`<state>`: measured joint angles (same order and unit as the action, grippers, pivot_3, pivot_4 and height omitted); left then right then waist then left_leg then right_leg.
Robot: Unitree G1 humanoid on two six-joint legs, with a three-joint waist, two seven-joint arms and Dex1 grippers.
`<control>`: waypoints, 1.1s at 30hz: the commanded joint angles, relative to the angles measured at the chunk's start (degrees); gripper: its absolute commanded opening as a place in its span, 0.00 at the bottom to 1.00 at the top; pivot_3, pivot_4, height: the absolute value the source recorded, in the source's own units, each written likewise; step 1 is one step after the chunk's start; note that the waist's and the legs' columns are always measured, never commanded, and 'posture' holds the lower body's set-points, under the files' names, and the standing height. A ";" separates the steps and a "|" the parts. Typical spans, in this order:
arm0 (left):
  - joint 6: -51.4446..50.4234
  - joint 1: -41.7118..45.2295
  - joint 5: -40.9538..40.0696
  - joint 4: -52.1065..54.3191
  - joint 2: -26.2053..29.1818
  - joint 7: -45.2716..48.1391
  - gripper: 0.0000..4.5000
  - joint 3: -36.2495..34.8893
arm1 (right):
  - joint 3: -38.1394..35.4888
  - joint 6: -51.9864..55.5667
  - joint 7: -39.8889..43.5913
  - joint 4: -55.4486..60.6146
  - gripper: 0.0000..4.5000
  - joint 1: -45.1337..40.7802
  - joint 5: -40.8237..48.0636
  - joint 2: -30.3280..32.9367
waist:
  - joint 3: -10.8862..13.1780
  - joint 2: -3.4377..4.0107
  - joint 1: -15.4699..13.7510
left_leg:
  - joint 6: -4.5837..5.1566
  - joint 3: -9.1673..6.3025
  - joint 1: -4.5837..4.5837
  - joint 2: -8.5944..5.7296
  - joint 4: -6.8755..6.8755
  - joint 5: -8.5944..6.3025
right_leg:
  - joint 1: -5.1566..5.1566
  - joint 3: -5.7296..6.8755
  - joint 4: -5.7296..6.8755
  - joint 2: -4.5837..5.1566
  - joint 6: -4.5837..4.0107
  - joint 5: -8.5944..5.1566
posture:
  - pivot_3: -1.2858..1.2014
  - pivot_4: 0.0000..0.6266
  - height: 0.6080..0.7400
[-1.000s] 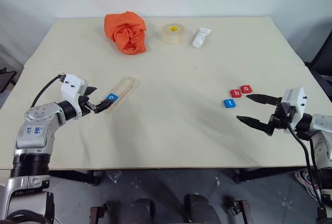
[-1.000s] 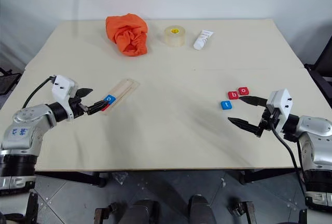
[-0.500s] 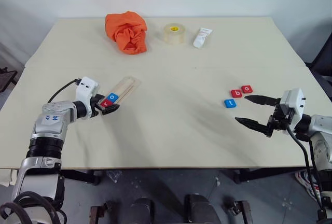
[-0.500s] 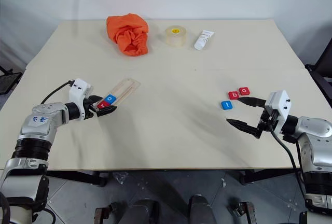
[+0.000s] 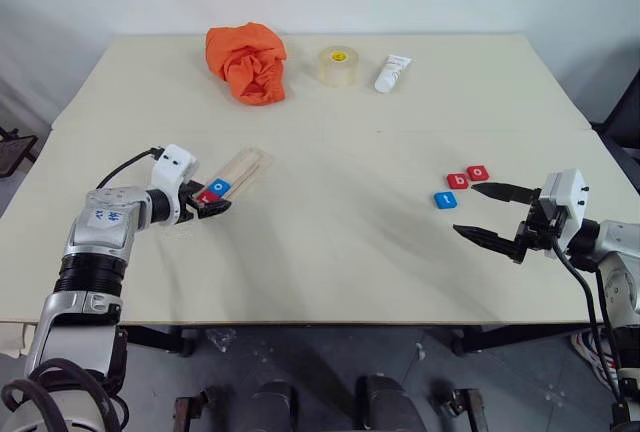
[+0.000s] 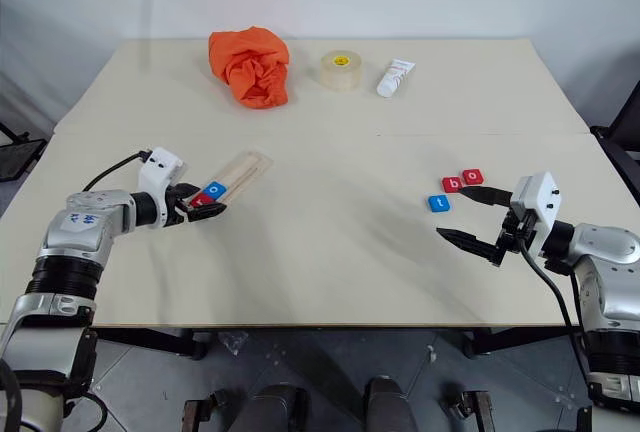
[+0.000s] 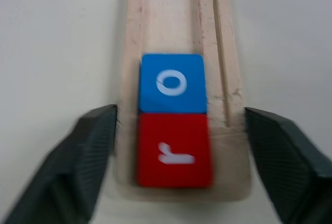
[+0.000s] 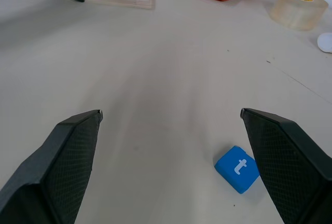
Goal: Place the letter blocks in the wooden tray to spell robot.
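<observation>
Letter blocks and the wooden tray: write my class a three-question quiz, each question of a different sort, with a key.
1. True or false: the red r block and the blue o block lie side by side in the wooden tray.
2. Which block lies nearest the right gripper? A) red b block B) blue t block C) red o block
3. Fill in: the left gripper has its open fingers either side of the tray's ____ end.

Key: 1 true; 2 B; 3 near (rounded)
</observation>
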<state>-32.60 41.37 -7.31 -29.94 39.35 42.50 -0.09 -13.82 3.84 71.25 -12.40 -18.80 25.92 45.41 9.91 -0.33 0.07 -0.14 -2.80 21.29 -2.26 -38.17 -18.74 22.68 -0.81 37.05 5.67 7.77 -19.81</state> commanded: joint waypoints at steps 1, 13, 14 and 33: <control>0.31 -2.39 0.21 -0.27 -1.10 -0.74 0.75 -0.45 | -1.24 -0.31 -0.23 0.87 1.00 -0.64 0.29 1.23 | 0.00 0.01 0.00 | 0.00 0.00 0.00 0.00 -0.01 0.00 | 0.00 0.00 0.00 0.00 0.00 0.00 | 0.52 0.24 1.00; 2.06 -3.05 -3.64 11.99 -2.08 7.51 0.75 -0.17 | -1.09 -0.31 -0.23 0.22 1.00 -1.62 -0.01 1.43 | 0.01 -0.02 -0.23 | -0.01 -0.09 0.08 -0.01 -0.08 0.01 | -0.02 0.13 -0.03 0.07 0.00 0.00 | 0.52 0.24 1.00; 0.86 -2.60 -3.77 13.46 -2.00 8.98 0.75 1.02 | -1.10 -0.32 -0.24 0.25 1.00 -1.63 -0.01 1.41 | 0.01 -0.02 -0.21 | -0.01 -0.15 0.13 -0.01 -0.09 0.00 | -0.02 0.18 -0.05 0.07 0.00 0.00 | 0.52 0.24 1.00; 2.84 8.29 5.67 22.44 -14.92 18.73 0.75 26.88 | -9.09 -1.09 -2.32 7.55 1.00 11.52 1.15 3.74 | 0.03 -0.06 -0.25 | 0.01 -0.20 0.18 -0.05 -0.13 0.01 | -0.07 0.28 -0.08 -0.15 0.01 0.00 | 0.52 0.24 1.00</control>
<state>-30.65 48.71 -2.46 -9.70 24.89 61.58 26.23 -20.32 3.71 69.25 -6.78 -7.84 26.05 47.86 9.94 -0.39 -0.18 -0.13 -2.99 21.46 -2.31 -38.29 -18.73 22.60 -0.55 36.96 5.52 7.77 -19.81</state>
